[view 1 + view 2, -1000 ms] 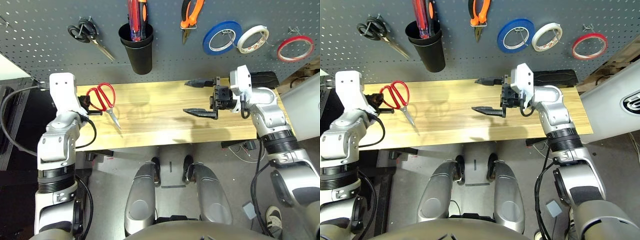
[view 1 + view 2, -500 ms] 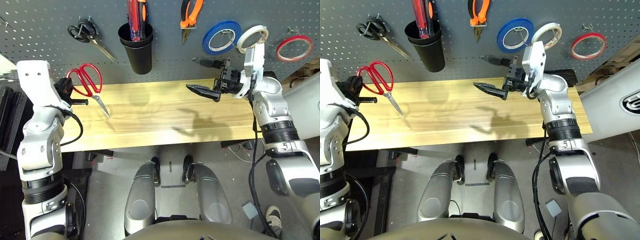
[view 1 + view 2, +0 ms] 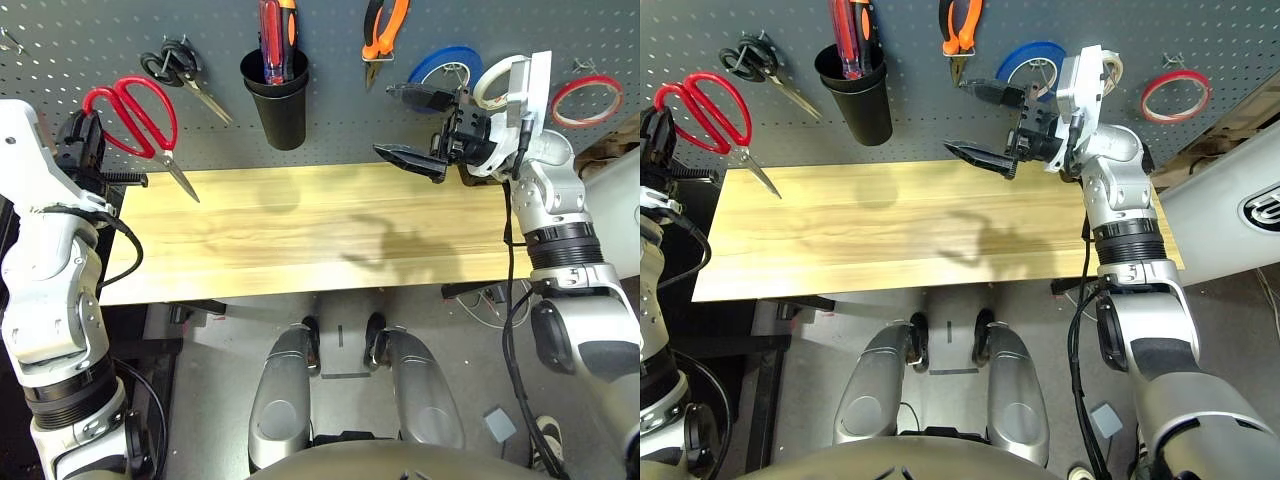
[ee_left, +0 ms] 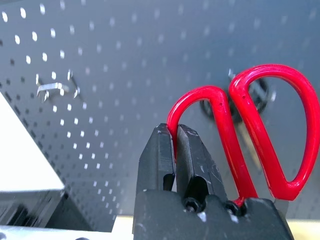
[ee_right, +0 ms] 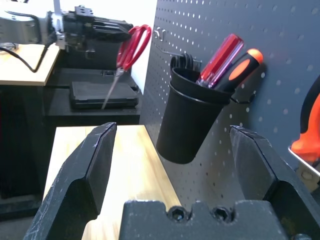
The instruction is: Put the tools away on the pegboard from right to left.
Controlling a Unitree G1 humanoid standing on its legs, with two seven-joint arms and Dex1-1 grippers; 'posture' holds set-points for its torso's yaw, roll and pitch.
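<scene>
left gripper [image 4: 175, 150]: fingers pinching red-handled scissors [image 3: 135, 110], upper left of frame
right gripper [image 3: 415, 128]: fingers spreading, holding nothing
risk: handle loop missing empty metal hook [image 4: 55, 89], scissors dropping

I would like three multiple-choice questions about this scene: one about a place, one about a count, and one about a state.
1. Where are the red-handled scissors?
A. Lying on the wooden table
B. Held in the left gripper in front of the pegboard
C. Standing in the black cup

2. How many tape rings hang on the pegboard?
A. One
B. Two
C. Three

3. What is the state of the right gripper?
A. Open and empty
B. Shut on the pliers
C. Shut on a tape ring

Answers:
1. B: the left gripper pinches one red handle loop, with the blades hanging above the table.
2. C: a blue ring, a white ring and a red ring hang in a row on the right.
3. A: its fingers stand wide apart with nothing between them.
</scene>
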